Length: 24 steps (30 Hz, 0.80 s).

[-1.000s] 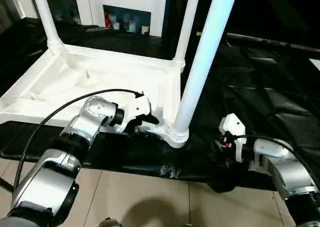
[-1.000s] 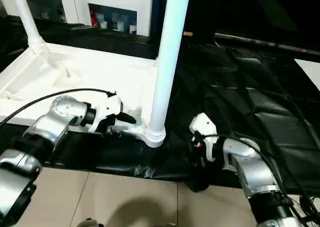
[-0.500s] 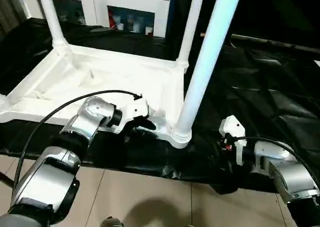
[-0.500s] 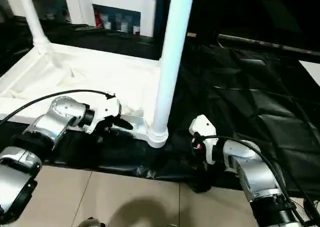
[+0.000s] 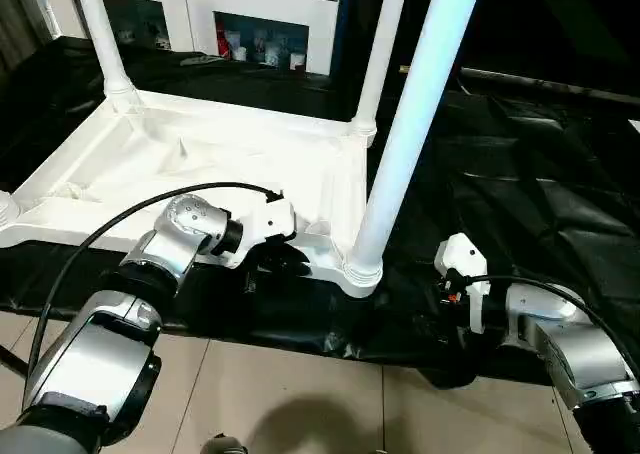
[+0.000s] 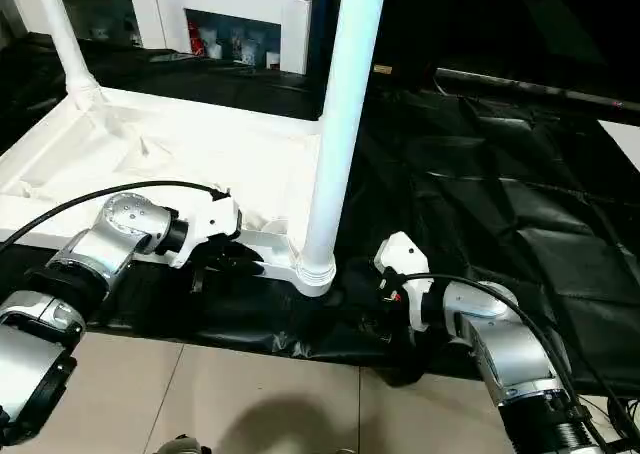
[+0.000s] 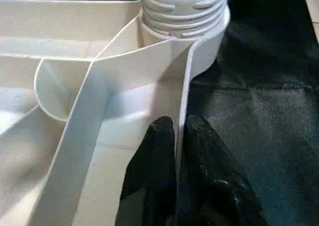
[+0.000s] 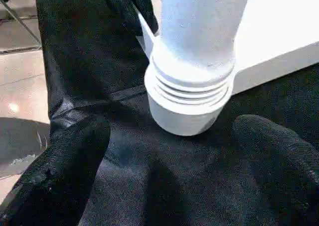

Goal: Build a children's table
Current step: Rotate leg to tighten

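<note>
Head views: the children's table (image 5: 200, 154) lies upside down on the black-draped tabletop (image 5: 530, 174), ribbed underside up. Three legs in view stand in corner sockets: the near leg (image 5: 405, 134) at the corner closest to me, a far leg (image 5: 383, 44) behind it, and a leg at the far left corner (image 5: 100, 39). The near left socket (image 5: 5, 212) shows at the picture's edge and appears to hold a ringed leg base, so I judge its leg stands out of view. My left tool (image 5: 280, 259) sits at the near rim, just beside the near leg's socket. My right tool (image 5: 440, 309) rests low on the black cover, just beside that socket on its other side.

Left wrist view: my left tool (image 7: 177, 136) is pinched nearly shut on the thin upright rim wall (image 7: 182, 101) of the children's table, one finger on each face. I judge this grip steadies the frame against sliding while the leg is seated.

Right wrist view: my right tool (image 8: 169, 136) stands wide open, holding nothing, fingers (image 8: 65, 161) spread to either side of the threaded socket collar (image 8: 189, 96) without touching it. I judge it is placed to close on the leg's base.
</note>
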Available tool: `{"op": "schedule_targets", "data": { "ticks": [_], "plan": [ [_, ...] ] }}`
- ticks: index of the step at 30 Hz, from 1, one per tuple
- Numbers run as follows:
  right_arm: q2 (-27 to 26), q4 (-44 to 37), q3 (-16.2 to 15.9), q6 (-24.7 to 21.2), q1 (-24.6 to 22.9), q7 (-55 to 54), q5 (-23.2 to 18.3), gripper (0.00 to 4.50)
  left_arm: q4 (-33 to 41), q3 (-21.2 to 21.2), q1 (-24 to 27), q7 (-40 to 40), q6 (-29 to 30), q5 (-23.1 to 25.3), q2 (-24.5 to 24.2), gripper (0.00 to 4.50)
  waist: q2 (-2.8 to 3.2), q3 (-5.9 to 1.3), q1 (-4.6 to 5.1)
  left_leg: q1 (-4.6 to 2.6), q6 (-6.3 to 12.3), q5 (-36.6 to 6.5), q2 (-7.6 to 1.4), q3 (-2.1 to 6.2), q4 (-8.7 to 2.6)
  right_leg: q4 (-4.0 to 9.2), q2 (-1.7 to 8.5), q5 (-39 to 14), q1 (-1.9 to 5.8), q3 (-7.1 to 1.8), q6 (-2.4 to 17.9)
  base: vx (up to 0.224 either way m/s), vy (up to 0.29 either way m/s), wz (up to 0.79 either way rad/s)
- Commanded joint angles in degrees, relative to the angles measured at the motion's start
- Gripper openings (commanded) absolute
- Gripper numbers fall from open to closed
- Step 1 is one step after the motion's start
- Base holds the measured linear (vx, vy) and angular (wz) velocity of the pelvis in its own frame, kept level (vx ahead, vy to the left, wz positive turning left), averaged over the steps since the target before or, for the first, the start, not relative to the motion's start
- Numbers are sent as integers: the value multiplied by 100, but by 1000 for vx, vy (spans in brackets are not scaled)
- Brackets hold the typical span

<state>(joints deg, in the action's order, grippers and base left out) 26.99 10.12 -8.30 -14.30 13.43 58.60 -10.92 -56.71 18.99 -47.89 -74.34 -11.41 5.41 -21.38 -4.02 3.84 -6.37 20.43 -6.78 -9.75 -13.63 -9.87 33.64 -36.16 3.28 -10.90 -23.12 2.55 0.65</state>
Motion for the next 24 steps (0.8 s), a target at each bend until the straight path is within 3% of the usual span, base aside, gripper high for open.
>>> {"op": "schedule_targets", "data": {
  "ticks": [1,5,8,11,16,17,18,19,21,22,23,24],
  "plan": [
    [98,-124,15,-44,-24,2,-12,450,-101,19,-74,64,-5,56,55,17,84,-427,-17,-47,56,-1251,37,-34,-364,428,378,-636,335,-214,1279,0,0,0],
    [110,-100,5,-30,-3,-1,0,450,-134,58,-50,47,-20,120,70,4,64,-423,-4,-41,82,-1244,43,-38,-362,432,379,-642,340,-214,1283,0,0,0],
    [118,-81,2,-1,17,-1,15,450,10,253,100,-16,158,319,24,4,67,-402,14,-56,76,-1371,33,-33,-375,467,393,-998,325,-215,1213,0,0,0],
    [106,-29,67,101,34,-87,30,450,441,237,345,-117,717,213,45,4,74,-397,28,-59,48,-1421,25,-29,-383,472,394,-1119,317,-217,1211,0,0,0],
    [-9,271,250,155,141,-202,-88,450,1537,1,882,146,1551,-147,188,4,52,-407,43,-51,104,-1256,24,-48,-368,434,372,-812,314,-215,1345,0,0,0],
    [-49,300,274,125,156,-186,-147,450,1755,-19,1002,267,1662,-138,208,4,-24,-414,57,-43,127,-1238,14,-57,-361,427,376,-790,329,-216,1345,0,0,0],
    [-51,301,275,123,156,-185,-151,450,1768,-19,1009,273,1668,-137,209,4,18,-396,47,-39,153,-1250,26,-51,-371,449,379,-1001,318,-211,1267,0,0,0],
    [-104,357,272,151,187,-192,-168,450,2120,-14,1203,359,1860,-138,211,4,-39,-400,54,-44,159,-1263,12,-55,-367,453,394,-1150,310,-214,1211,0,0,0],
    [-158,475,227,288,250,-254,-102,450,2509,1,1411,365,2076,-173,178,4,2,-383,65,-51,152,-1333,20,-53,-380,496,391,-1482,281,-211,1101,0,0,0],
    [-186,541,218,352,288,-296,-75,450,2619,6,1463,373,2136,-169,162,4,-40,-383,76,-36,139,-1314,16,-47,-379,488,401,-1577,283,-210,1054,0,0,0],
    [-220,586,222,360,322,-293,-100,450,2703,6,1497,380,2183,-162,148,4,-20,-377,82,-47,151,-1317,27,-58,-378,516,390,-1678,265,-216,990,0,0,0],
    [-253,622,224,371,359,-288,-122,450,2825,2,1539,389,2269,-163,129,4,-49,-381,93,-34,159,-1298,30,-57,-376,512,387,-1692,272,-214,969,0,0,0]
  ]
}}
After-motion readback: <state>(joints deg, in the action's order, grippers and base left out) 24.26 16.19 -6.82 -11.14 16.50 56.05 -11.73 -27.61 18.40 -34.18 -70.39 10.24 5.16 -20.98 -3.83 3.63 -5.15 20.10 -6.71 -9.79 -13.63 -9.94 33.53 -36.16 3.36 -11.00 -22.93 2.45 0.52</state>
